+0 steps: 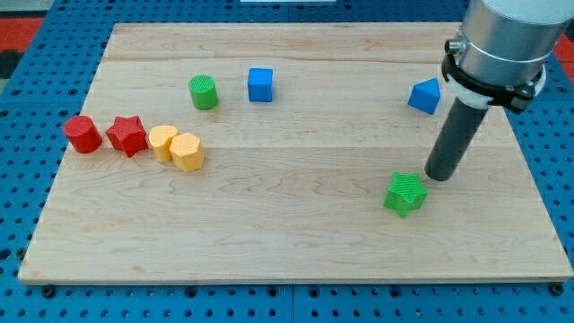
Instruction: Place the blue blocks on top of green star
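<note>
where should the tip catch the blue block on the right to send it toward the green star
Press my tip against the blue block's top face, coming from the view's top. The green star lies below it, slightly left, so pushing down the view carries it there. The block looks wedge-like; aim centrally.

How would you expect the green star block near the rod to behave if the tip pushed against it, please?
The green star lies flat on the wooden board, so it would probably slide rather than tip or roll. Its pointed outline suggests it may spin away if my tip, now just to its upper right, strikes a point off-centre. It looks rigid and probably light.
</note>
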Controlling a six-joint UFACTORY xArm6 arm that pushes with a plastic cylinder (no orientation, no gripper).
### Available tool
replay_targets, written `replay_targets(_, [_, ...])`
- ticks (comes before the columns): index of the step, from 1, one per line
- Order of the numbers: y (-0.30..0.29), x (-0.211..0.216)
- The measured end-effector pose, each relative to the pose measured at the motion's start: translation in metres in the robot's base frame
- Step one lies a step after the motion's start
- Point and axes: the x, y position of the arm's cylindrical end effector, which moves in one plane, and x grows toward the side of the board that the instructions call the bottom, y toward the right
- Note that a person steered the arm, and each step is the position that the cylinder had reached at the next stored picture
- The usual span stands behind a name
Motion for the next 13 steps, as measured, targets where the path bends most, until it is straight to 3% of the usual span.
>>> replay_targets(1, [-0.046, -0.014])
replay_targets(2, [-0.073, 0.002])
replay_targets(3, [-0.003, 0.034])
replay_targets(4, [-0.003, -0.003])
replay_targets(5, [0.077, -0.050])
replay_targets(6, [0.086, -0.103])
replay_targets(7, [0.057, -0.153])
replay_targets(9, [0.011, -0.063])
replay_targets(10, [0.050, -0.111])
replay_targets(11, [0.029, -0.144])
replay_targets(12, [-0.036, -0.122])
replay_targets(13, [0.003, -0.050])
